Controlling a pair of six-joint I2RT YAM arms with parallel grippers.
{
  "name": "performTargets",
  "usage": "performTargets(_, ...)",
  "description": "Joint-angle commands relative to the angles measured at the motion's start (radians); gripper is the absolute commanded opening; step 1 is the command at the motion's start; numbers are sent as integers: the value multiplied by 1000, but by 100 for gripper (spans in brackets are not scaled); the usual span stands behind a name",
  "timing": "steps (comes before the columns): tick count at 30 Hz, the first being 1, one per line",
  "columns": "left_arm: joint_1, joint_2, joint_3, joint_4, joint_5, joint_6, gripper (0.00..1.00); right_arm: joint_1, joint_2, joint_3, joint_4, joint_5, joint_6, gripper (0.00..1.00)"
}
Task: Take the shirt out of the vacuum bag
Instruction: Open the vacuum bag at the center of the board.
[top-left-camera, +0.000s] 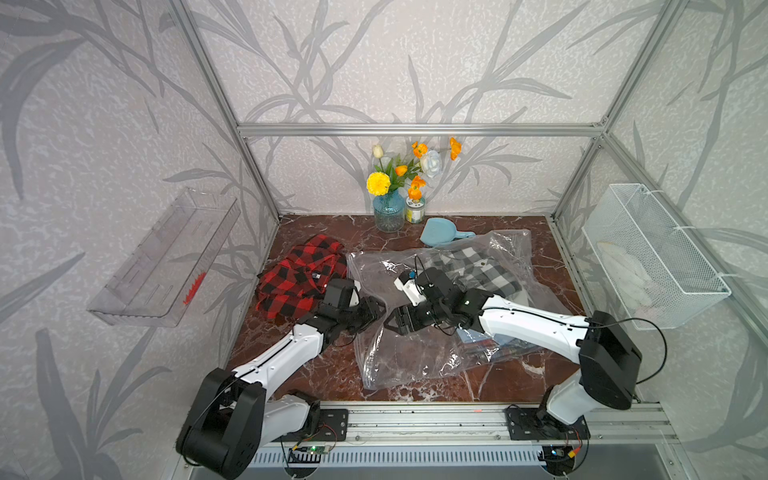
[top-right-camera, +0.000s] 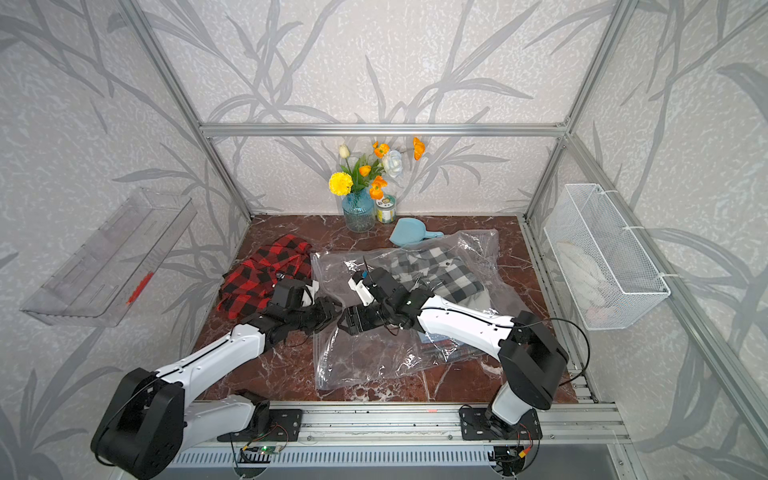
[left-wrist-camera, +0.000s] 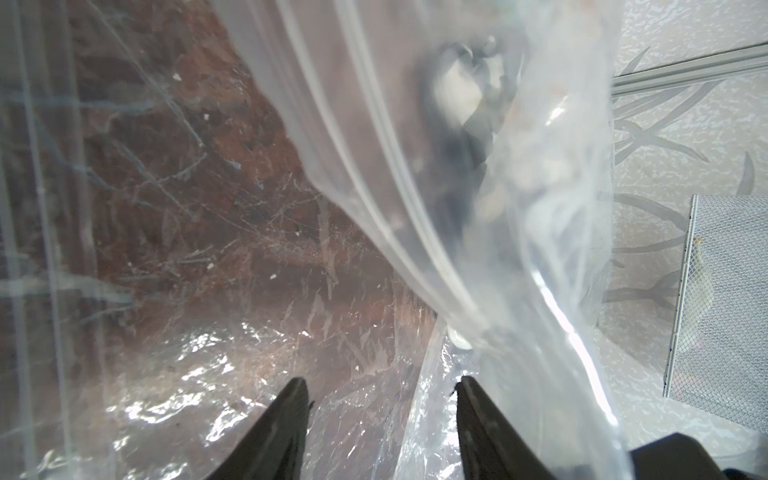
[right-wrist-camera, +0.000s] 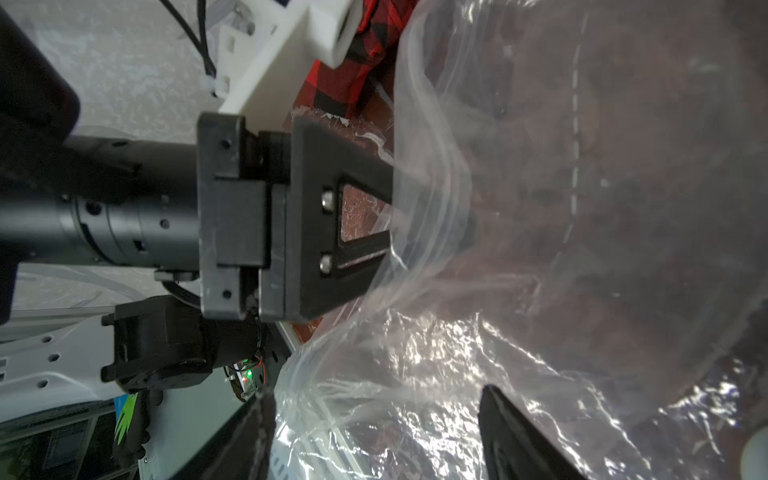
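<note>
Vacuum bag (top-left-camera: 415, 361) (top-right-camera: 365, 365) lying crinkled across the middle of the table (top-left-camera: 307, 374), reaching toward 3 o'clock. Grey-and-white checked shirt (top-left-camera: 478, 266) (top-right-camera: 440, 270) inside it at the 1 o'clock end, seen through the plastic. Left tool (top-left-camera: 376, 315) (left-wrist-camera: 380, 382) and right tool (top-left-camera: 392, 322) (right-wrist-camera: 378, 399) facing tip to tip at the bag's 9 o'clock edge, near the table's centre. Left tool spread, clear film lying across the gap, zip ridges running past one finger. Right tool spread wider, wrinkled film bunched between the fingers; cannot tell whether touching them. Red-and-black checked shirt (top-left-camera: 299, 274) loose on the table at 9 o'clock, just beside the bag. Flower vase (top-left-camera: 388, 212) at 12 o'clock. Blue scoop (top-left-camera: 440, 235) at 1 o'clock, just beside the bag's far edge.
</note>
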Motion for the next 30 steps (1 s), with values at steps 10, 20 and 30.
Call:
performTargets(10, -29, -28, -23, 82, 37, -18, 57, 7, 160, 127, -114, 126, -11, 42)
performTargets(20, -26, -61, -25, -71, -76, 30, 57, 6, 48, 145, -159, 150, -43, 0)
performTargets(30, -25, 135, 36, 102, -105, -66, 61, 14, -87, 206, -250, 65, -56, 0)
